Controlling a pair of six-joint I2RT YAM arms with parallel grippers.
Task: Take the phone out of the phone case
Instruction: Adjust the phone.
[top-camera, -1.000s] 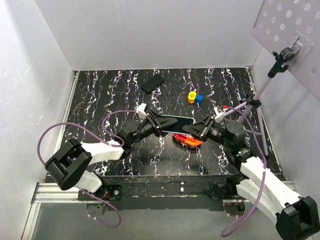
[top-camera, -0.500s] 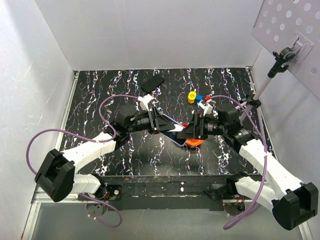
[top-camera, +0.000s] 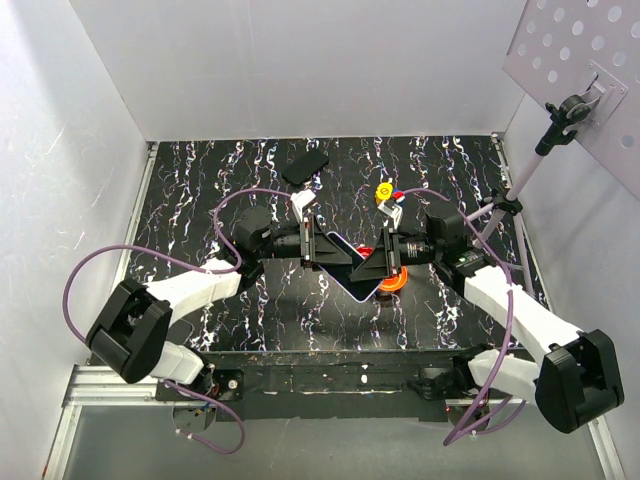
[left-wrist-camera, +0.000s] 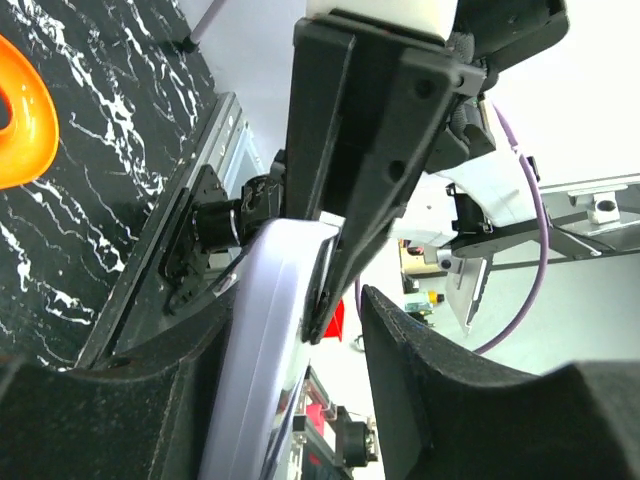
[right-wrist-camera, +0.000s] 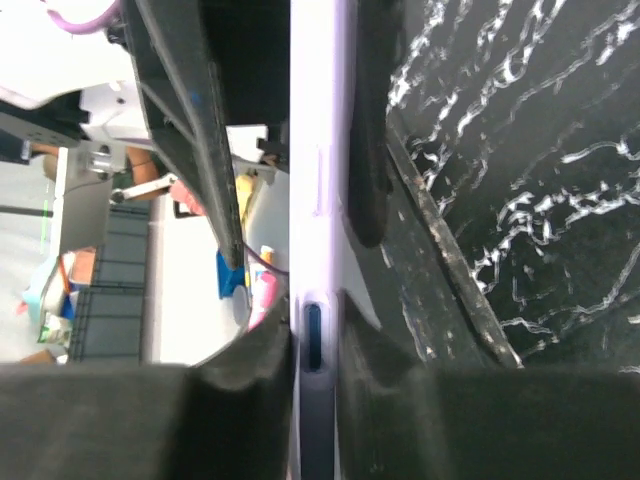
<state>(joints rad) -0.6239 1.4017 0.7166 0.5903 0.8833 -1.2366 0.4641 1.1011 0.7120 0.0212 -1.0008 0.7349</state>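
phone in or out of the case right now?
In, apparently: the lavender case wraps the dark phone along its edge, no gap showing.

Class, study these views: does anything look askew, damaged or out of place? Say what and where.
The cased phone does not lie on the table. It is held face up and roughly level over the middle of the table, clamped in the jaws of the right gripper, with the left gripper's fingers open around it. Nothing looks spilled or broken.

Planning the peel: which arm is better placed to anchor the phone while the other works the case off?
Right gripper, probably: the phone's edge sits squarely between both its fingers. At the left gripper, a gap shows beside one finger, so it isn't clamping the phone.
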